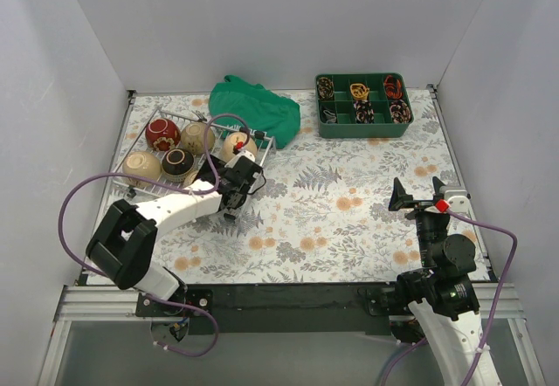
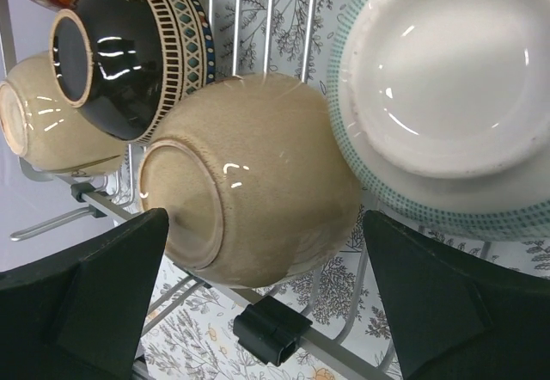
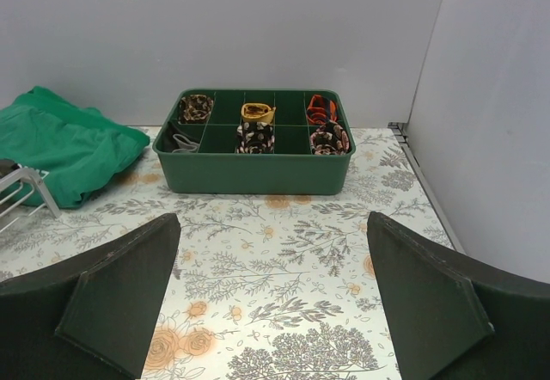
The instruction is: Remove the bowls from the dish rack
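Note:
The dish rack [image 1: 154,117] stands at the far left and holds several bowls: a red one [image 1: 162,133], beige ones [image 1: 196,137] [image 1: 141,168], a dark one [image 1: 178,163] and a pale one [image 1: 239,146]. My left gripper [image 1: 232,187] is open at the rack's near right corner. In the left wrist view its fingers [image 2: 103,294] stand either side of an upturned beige bowl [image 2: 258,174], without touching it. Around that bowl lie the dark patterned bowl [image 2: 129,53], a white bowl with a green dotted rim [image 2: 447,79] and another beige bowl [image 2: 43,122]. My right gripper [image 1: 409,196] is open and empty above the table.
A crumpled green cloth [image 1: 258,106] lies behind the rack. A green compartment tray [image 1: 363,117] of small items sits at the far right, and also shows in the right wrist view [image 3: 253,169]. A black clip [image 2: 273,328] sits on the rack's wire edge. White walls enclose the table.

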### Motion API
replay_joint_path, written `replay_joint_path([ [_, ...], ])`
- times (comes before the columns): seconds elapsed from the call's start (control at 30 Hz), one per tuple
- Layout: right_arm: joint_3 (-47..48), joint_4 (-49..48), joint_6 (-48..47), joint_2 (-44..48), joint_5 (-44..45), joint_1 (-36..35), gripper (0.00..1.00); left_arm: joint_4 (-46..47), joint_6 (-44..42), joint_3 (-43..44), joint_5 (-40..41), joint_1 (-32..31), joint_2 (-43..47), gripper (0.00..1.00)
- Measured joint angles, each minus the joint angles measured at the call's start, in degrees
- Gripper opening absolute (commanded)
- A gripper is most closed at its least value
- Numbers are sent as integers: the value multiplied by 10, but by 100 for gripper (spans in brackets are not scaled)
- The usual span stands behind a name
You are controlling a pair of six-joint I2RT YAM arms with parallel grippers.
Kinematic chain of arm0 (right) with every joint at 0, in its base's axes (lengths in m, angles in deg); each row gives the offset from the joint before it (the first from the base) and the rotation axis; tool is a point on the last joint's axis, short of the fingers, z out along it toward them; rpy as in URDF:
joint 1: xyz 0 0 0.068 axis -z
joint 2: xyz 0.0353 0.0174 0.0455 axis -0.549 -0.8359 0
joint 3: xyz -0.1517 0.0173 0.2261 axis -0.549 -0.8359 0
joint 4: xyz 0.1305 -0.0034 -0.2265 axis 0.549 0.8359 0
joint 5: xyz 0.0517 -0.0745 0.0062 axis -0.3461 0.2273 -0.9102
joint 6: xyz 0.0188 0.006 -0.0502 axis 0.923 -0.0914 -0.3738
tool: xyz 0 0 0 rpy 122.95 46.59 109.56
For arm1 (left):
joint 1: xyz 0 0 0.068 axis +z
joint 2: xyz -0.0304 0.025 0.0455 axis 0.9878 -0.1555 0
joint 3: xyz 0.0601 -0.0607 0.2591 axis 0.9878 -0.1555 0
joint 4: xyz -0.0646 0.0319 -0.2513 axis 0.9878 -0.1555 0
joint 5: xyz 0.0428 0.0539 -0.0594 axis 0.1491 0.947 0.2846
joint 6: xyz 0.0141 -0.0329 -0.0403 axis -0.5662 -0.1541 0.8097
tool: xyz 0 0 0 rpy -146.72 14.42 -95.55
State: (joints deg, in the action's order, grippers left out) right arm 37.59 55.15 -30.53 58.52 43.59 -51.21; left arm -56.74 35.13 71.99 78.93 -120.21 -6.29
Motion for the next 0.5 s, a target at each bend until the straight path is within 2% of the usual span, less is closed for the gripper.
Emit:
replay_joint_path([
  [0.5, 0, 0, 0, 0, 10, -2, 99, -4, -22, -2, 54, -4, -55, 98],
])
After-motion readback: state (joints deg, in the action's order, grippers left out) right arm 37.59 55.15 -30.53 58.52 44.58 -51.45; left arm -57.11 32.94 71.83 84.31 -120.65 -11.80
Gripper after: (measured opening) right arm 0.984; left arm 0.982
